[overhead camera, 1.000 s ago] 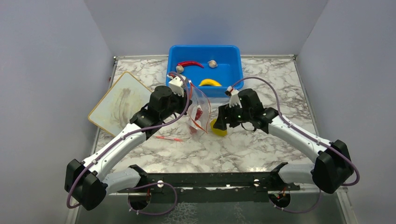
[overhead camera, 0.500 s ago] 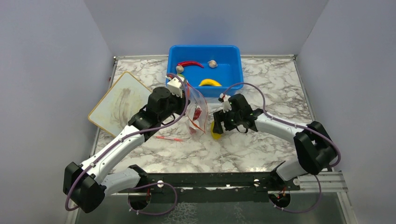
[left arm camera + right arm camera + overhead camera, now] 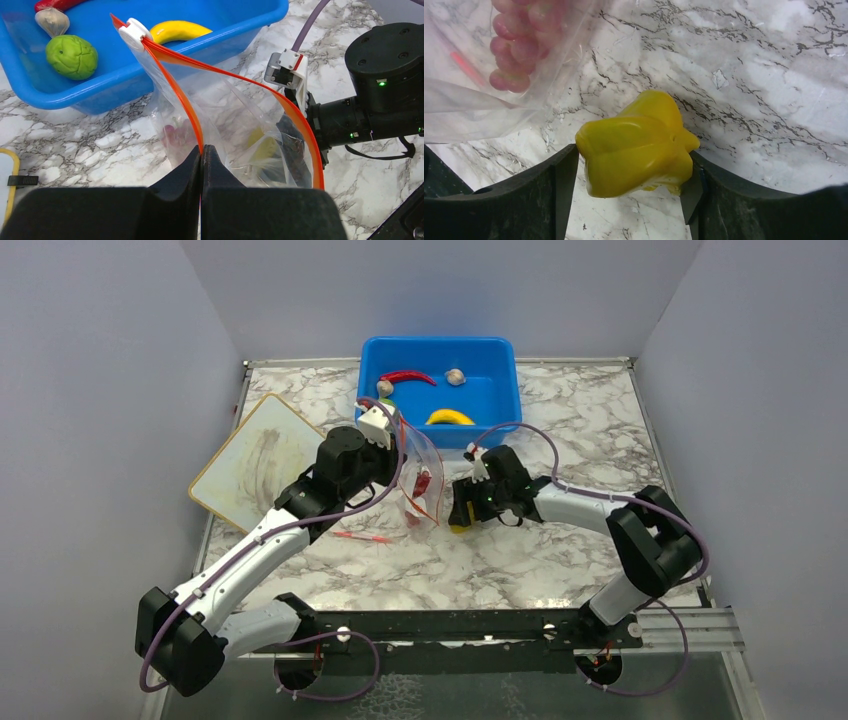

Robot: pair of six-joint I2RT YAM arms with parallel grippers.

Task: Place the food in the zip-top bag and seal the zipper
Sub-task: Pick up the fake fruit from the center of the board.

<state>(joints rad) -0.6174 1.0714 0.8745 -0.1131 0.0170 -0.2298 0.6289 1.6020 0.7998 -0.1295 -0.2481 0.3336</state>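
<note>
The clear zip-top bag (image 3: pixel 425 478) hangs open in the middle of the table. My left gripper (image 3: pixel 201 150) is shut on one side of its orange-red zipper (image 3: pixel 175 87), holding the mouth up; the white slider (image 3: pixel 134 30) sits at the far end. A red grape bunch (image 3: pixel 519 45) lies inside the bag. My right gripper (image 3: pixel 630 165) is closing on the yellow-green starfruit (image 3: pixel 636 145) on the marble, beside the bag's right side (image 3: pixel 458 518). The bag's other zipper side (image 3: pixel 300 130) bows toward the right gripper.
The blue tub (image 3: pixel 500 390) at the back holds a banana (image 3: pixel 449 417), a red chili (image 3: pixel 408 376), garlic bulbs (image 3: pixel 455 376) and a lime (image 3: pixel 72 56). A yellow-rimmed board (image 3: pixel 255 460) lies at the left. A thin red stick (image 3: pixel 362 536) lies on the marble before the bag.
My right gripper has come down around the starfruit, closer to the bag, and the right arm's elbow has swung in. The left gripper and bag have stayed still.
</note>
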